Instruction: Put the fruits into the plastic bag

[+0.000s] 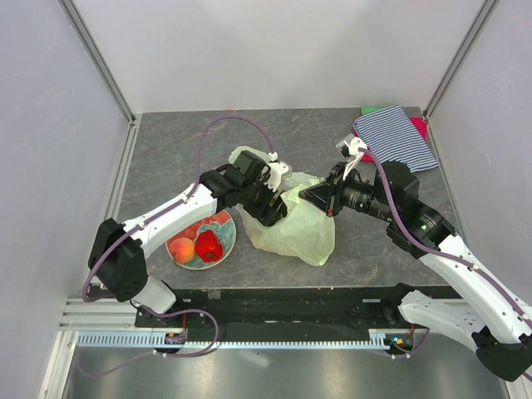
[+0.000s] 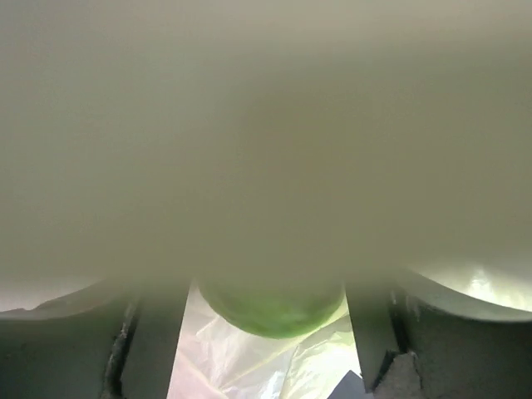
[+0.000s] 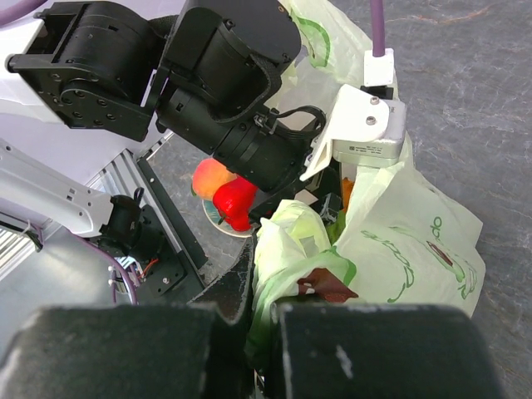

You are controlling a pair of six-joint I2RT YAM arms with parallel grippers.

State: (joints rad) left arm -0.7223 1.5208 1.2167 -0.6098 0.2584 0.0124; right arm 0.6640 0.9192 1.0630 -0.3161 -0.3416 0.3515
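- Pale green, translucent, crinkly plastic bag point(image 1: 299, 229) lies slumped on the grey stone-patterned tabletop point(image 1: 166, 158), between my two arms.
- My left fingers point(image 1: 272, 214) reach into the bag's mouth from the left. The film lies so close over my left wrist camera that most of that view is a pale blur.
- Below the blur, a small glossy green apple point(image 2: 273, 312) fills the gap between my left fingers, which are open on both sides of it. Crumpled bag film shows underneath it.
- My right fingers point(image 1: 324, 199) are pinched together on a fold of the bag's upper edge, on its right side. In my right wrist view the film runs straight into the narrow gap between them.
- Through the bag's opening in that view I see a sliver of something orange point(image 3: 347, 191); I cannot tell which fruit it is.
- A round red plate with a blue-and-white floral pattern point(image 1: 223, 226) sits just left of the bag.
- On the plate a rosy orange peach point(image 1: 182, 249) and a glossy red pepper-like piece point(image 1: 209, 246) lie side by side. Only the plate's red pattern shows behind them, close under my left arm.
- A folded blue-and-white striped cloth point(image 1: 395, 140) lies at the far right corner of the tabletop, well apart from the bag.
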